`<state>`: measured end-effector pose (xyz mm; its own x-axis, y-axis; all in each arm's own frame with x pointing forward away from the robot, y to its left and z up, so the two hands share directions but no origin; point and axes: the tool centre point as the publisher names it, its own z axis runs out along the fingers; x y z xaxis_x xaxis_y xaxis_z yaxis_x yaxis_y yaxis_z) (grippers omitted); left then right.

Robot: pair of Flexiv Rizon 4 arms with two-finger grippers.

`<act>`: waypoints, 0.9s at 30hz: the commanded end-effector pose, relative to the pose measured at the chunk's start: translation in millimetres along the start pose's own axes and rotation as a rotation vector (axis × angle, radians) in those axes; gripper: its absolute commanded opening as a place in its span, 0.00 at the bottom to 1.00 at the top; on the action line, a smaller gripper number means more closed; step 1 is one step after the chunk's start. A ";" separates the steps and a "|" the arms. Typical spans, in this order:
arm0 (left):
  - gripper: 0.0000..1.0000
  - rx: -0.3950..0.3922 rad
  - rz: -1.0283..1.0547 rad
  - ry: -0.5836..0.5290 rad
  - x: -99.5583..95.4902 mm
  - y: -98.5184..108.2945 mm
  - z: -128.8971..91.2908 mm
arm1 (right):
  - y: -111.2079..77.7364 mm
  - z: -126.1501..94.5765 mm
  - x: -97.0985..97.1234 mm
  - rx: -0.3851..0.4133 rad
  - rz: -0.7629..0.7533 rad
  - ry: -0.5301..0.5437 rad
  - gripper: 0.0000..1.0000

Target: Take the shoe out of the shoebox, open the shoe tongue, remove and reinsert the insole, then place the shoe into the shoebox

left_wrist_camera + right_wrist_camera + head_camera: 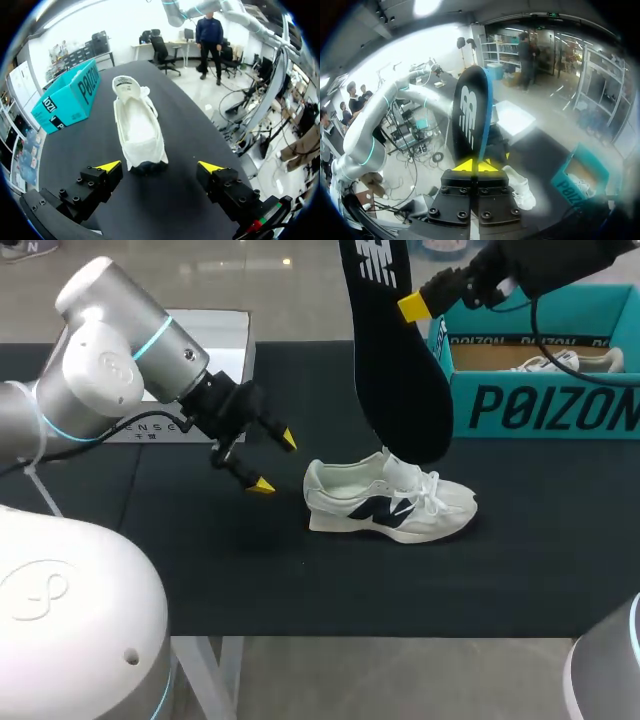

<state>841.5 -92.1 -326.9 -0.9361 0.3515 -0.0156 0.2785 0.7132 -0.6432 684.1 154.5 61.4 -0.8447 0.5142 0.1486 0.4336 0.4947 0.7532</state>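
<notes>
Head view — black table bears shoe, teal shoebox.

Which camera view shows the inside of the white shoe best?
The left wrist view: the shoe lies ahead of the left gripper, its opening plainly visible. The head view shows its side and only part of the inside. The right wrist view shows part of it beside the right gripper.

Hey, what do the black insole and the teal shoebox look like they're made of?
Insole: probably foam with a matte black fabric face; it looks thin and shows no shine. Shoebox: likely cardboard, matte teal outside, with thin straight walls and a brown inside.
</notes>
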 end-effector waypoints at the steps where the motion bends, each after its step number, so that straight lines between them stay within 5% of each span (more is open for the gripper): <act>1: 1.00 -0.341 -0.017 0.113 -9.0 -12.0 -4.6 | 2.9 1.7 -0.5 0.004 0.000 0.003 0.00; 27: 1.00 -0.429 -0.037 0.037 -16.3 -21.7 -11.3 | 2.9 1.7 -0.5 0.004 0.000 0.003 0.00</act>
<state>855.7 -107.1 -306.4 -0.9404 0.3380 0.0374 0.3153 0.9079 -0.2763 684.1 154.6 61.5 -0.8448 0.5140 0.1485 0.4335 0.4948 0.7532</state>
